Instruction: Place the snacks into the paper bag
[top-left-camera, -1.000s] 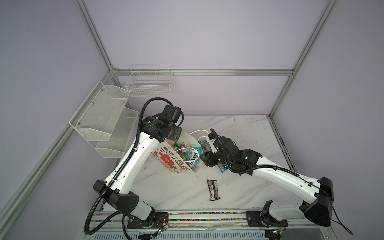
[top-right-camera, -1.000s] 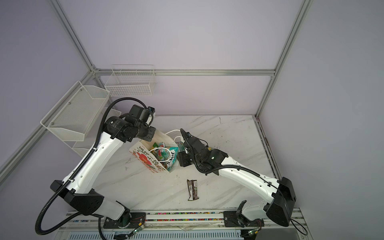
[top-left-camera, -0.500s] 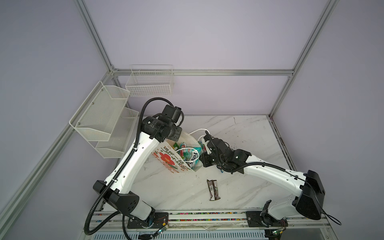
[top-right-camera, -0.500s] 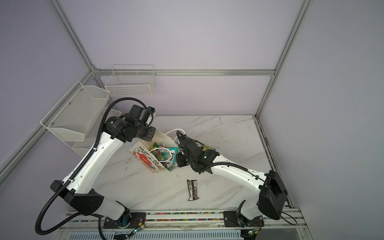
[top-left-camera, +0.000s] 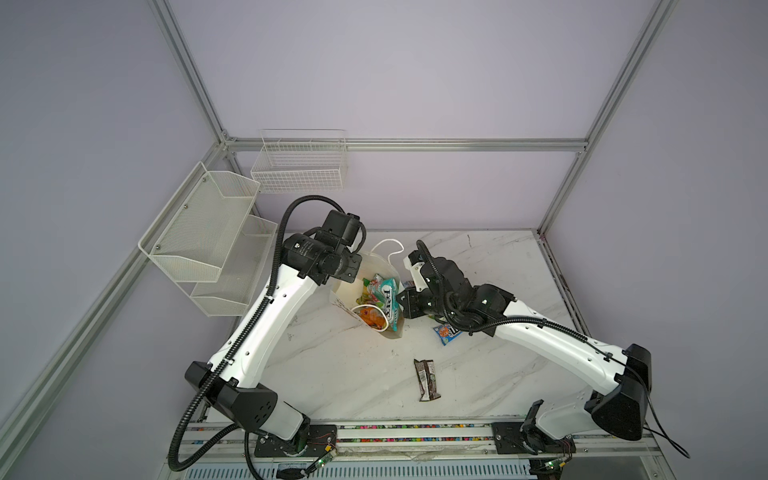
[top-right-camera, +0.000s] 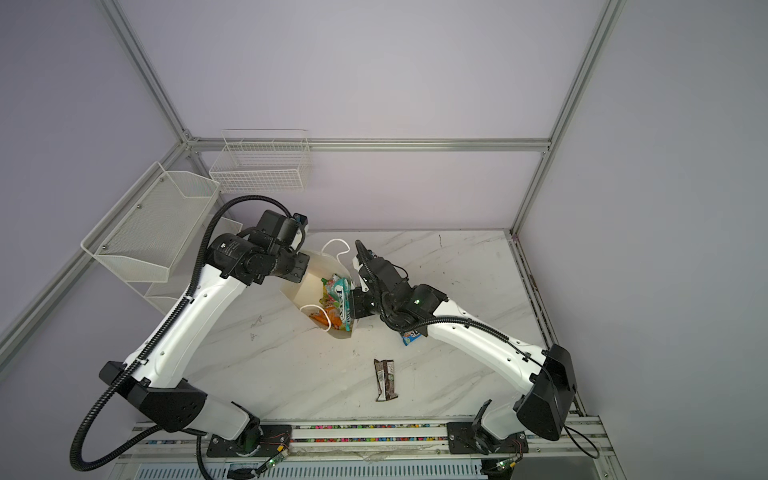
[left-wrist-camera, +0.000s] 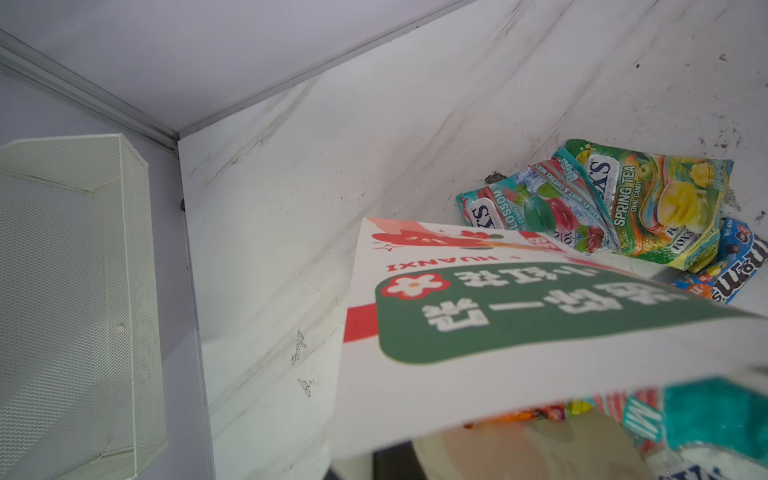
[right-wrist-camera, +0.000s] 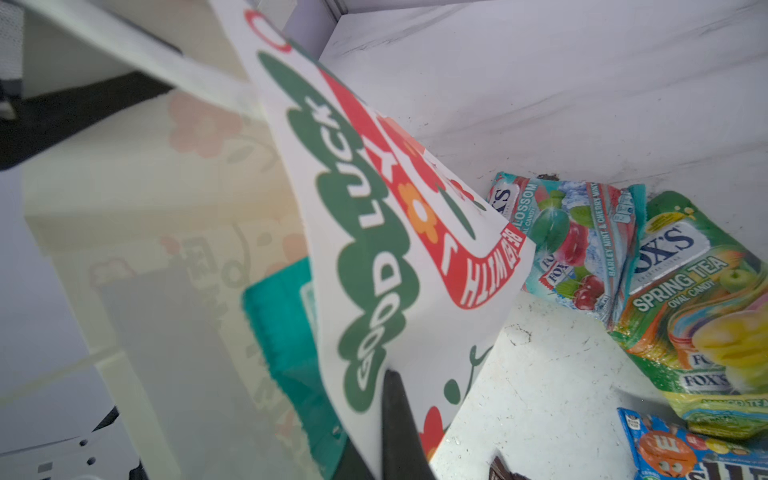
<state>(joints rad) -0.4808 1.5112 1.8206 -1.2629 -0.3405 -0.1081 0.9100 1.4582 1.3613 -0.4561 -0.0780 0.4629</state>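
Bag (top-left-camera: 347, 293) on desk (top-left-camera: 498, 257), mouth up, some snacks (top-left-camera: 384, 297) inside. L claw (top-left-camera: 353, 270) pinching one rim, R claw (top-left-camera: 402, 300) pinching opposite wall (both shut tight). Spread rims gently, avoid tearing paper; m&m's (top-left-camera: 446, 334), brown wrapper (top-left-camera: 427, 379) lie outside nearby.

paper bag (left-wrist-camera: 415, 386): white; green panel with white Chinese characters, red flowers, red band, green "GOOD LUCK" lettering
Spring Tea FOX'S packet (left-wrist-camera: 660, 199): glossy green and yellow
Blossom FOX'S packet (left-wrist-camera: 528, 203): teal with red cherries
m&m's packet (left-wrist-camera: 735, 266): blue, with orange
wrapper (top-left-camera: 427, 379): dark brown, pale patch
teal packet (top-left-camera: 388, 299): teal and white, inside the bag
orange packet (top-left-camera: 372, 318): orange, inside the bag
table (top-left-camera: 332, 374): white marble, grey veins
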